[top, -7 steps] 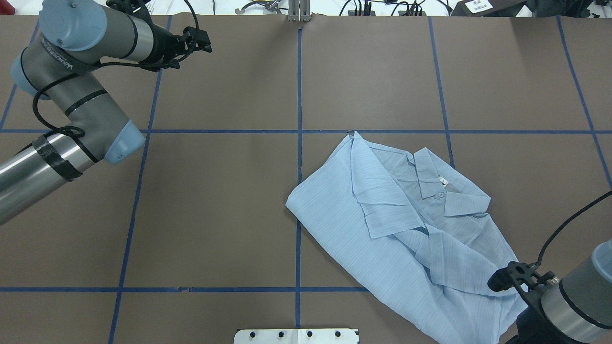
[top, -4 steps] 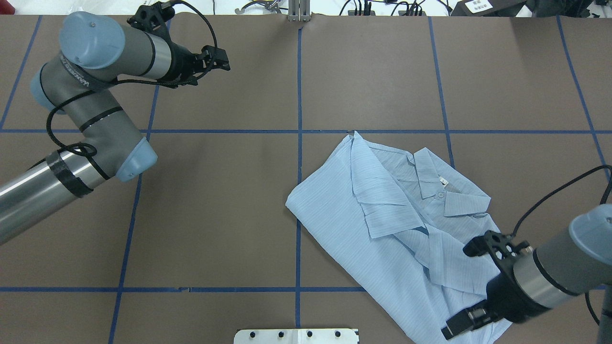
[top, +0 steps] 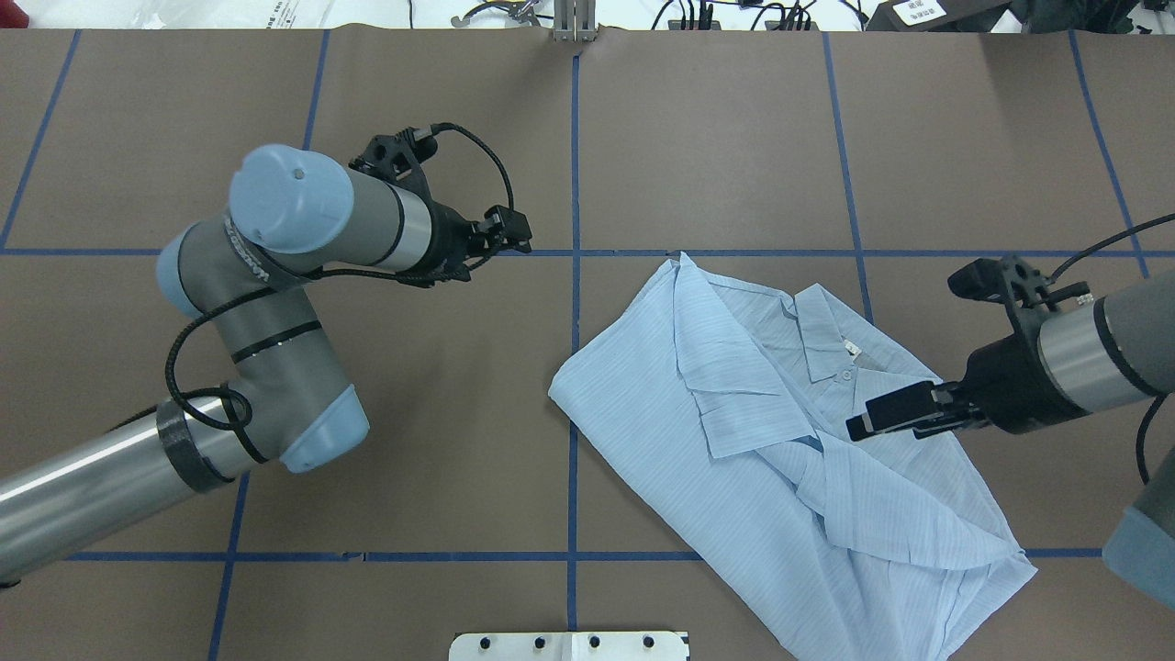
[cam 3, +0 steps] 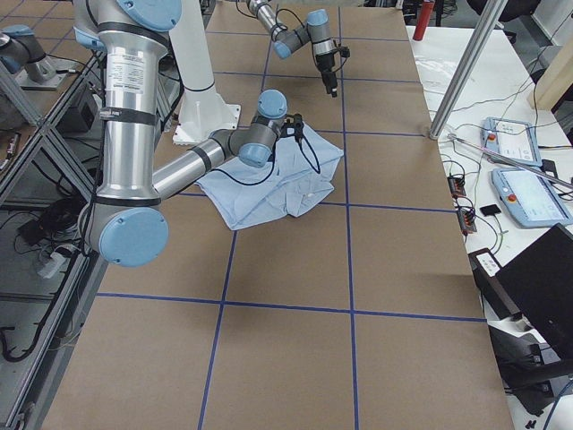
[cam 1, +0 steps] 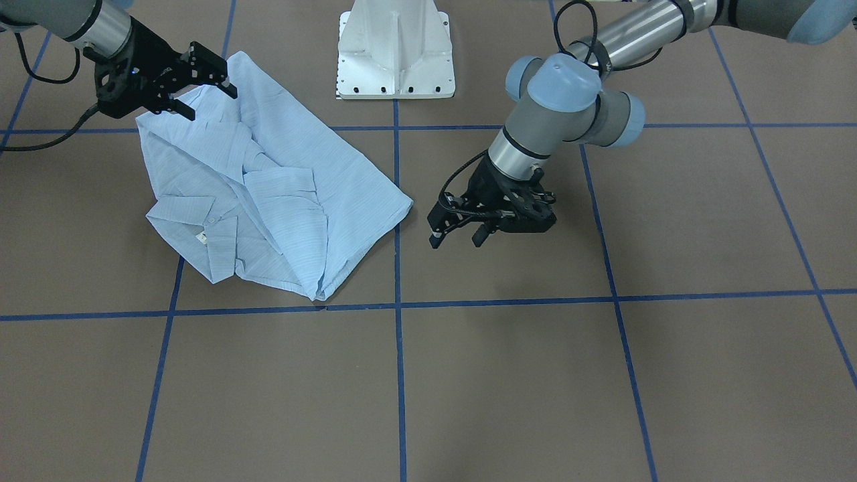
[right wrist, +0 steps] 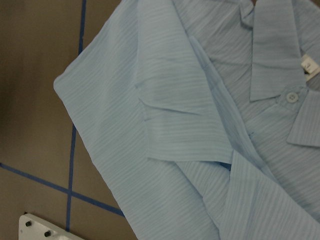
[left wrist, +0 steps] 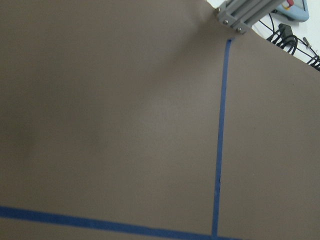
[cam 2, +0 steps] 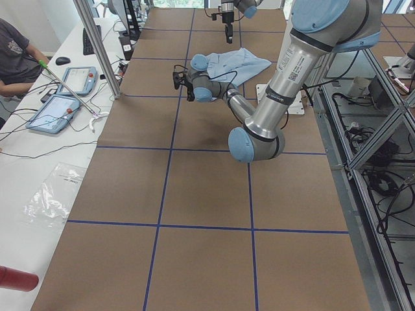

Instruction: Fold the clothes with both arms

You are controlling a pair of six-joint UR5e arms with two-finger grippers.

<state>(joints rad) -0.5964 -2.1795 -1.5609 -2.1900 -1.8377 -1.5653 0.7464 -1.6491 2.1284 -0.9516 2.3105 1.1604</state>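
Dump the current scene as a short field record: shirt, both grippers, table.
garment: shirt, pale blue, partly folded, collar showing, lying on the robot's right half of the table
left_arm: left gripper, open, empty, over bare surface beside the shirt, apart from it
right_arm: right gripper, open, above the shirt, nothing held; contact with the cloth cannot be told
surface: table, brown, marked with a blue tape grid

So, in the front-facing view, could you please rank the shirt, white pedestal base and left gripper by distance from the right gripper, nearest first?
1. shirt, directly at the right gripper.
2. white pedestal base, top centre.
3. left gripper, across the midline.
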